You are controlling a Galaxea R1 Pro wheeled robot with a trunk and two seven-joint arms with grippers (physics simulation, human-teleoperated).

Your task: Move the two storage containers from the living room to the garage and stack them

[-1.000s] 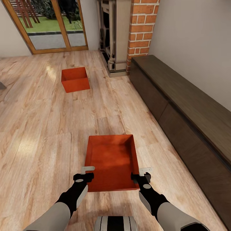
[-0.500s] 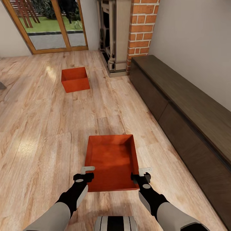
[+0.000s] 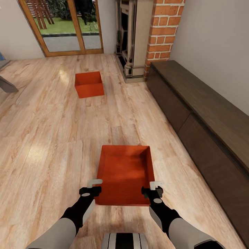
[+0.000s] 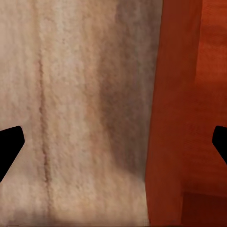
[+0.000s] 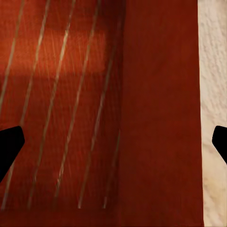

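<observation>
I have both pincers spread — the left pincer [image 3: 94,184] and right pincer [image 3: 154,185] straddle the near container's [image 3: 125,174] side walls; the far container [image 3: 89,84] sits near the fireplace [image 3: 133,38].

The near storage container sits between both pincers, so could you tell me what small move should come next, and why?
Probably lower both pincers a little and close them on the side walls. The left pincer and right pincer hang open at the near storage container, and each wrist view shows a wall between the open fingertips, ungripped.
</observation>
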